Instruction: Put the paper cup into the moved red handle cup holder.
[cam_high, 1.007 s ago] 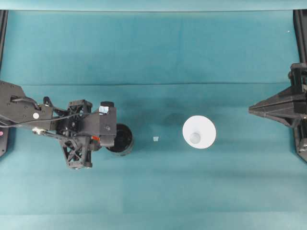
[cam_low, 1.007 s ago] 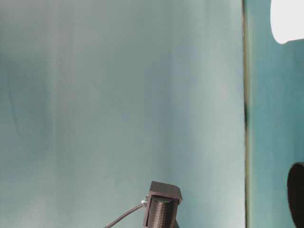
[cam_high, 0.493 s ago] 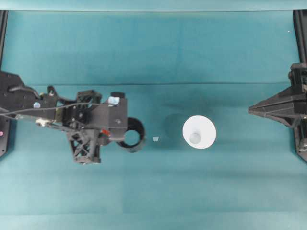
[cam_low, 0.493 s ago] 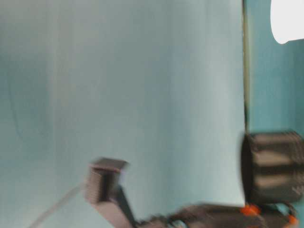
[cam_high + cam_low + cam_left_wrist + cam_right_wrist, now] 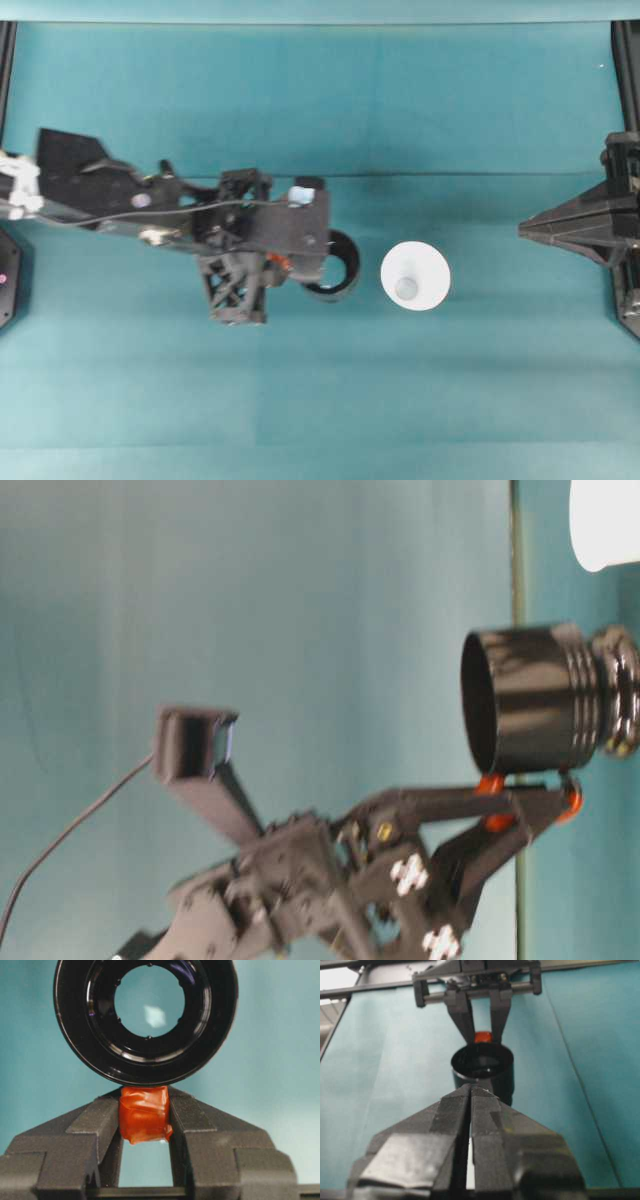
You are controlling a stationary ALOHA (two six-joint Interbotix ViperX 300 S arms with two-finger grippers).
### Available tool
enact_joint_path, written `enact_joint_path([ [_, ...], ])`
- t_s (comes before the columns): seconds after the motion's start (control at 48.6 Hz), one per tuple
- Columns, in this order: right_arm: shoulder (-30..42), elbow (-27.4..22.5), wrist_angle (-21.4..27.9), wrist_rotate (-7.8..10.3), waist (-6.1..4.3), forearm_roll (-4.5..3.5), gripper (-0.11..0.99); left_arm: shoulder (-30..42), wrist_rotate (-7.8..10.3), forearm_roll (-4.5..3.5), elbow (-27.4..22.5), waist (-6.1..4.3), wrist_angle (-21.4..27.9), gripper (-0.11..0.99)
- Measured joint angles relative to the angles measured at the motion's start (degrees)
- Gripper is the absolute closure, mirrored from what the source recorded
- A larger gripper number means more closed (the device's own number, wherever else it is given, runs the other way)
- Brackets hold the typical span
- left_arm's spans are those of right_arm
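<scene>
**Left claw holds the black holder by its red tab**

The left claw [image 5: 145, 1125] pinches the red handle of the cup holder [image 5: 145, 1020], both fingers [image 5: 95, 1130] pressed against the tab. In the table-level view the cup holder [image 5: 530, 700] hangs clear of the table. From overhead it sits just beside the paper cup [image 5: 415, 276], which stands on the teal cloth [image 5: 320, 400]. The right claw [image 5: 470, 1092] is pressed together on nothing, well off at the table's right edge [image 5: 530, 229].
</scene>
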Motion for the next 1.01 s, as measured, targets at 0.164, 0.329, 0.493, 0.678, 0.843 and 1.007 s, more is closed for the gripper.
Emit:
enact_joint_path([
  [0.164, 0.1, 0.0, 0.3, 0.35, 0.00, 0.00, 0.97, 2.9, 0.35, 0.00, -0.4, 0.26, -0.1, 0.60],
  [0.329, 0.0, 0.0, 0.4, 0.70, 0.00, 0.00, 0.97, 5.4, 0.35, 0.00, -0.4, 0.44, -0.4, 0.60],
  [0.493, 0.0, 0.0, 0.4, 0.97, 0.00, 0.00, 0.97, 6.9, 0.35, 0.00, -0.4, 0.44, -3.0, 0.60],
  [0.678, 0.1, 0.0, 0.4, 1.14, 0.00, 0.00, 0.97, 7.6, 0.35, 0.00, 0.0, 0.44, -3.8, 0.60],
  [0.843, 0.0, 0.0, 0.4, 1.14, 0.00, 0.00, 0.97, 7.6, 0.35, 0.00, 1.1, 0.44, -3.9, 0.60],
  [1.007, 0.0, 0.1, 0.4, 1.14, 0.00, 0.00, 0.97, 7.5, 0.35, 0.00, 1.7, 0.53, -3.9, 0.60],
])
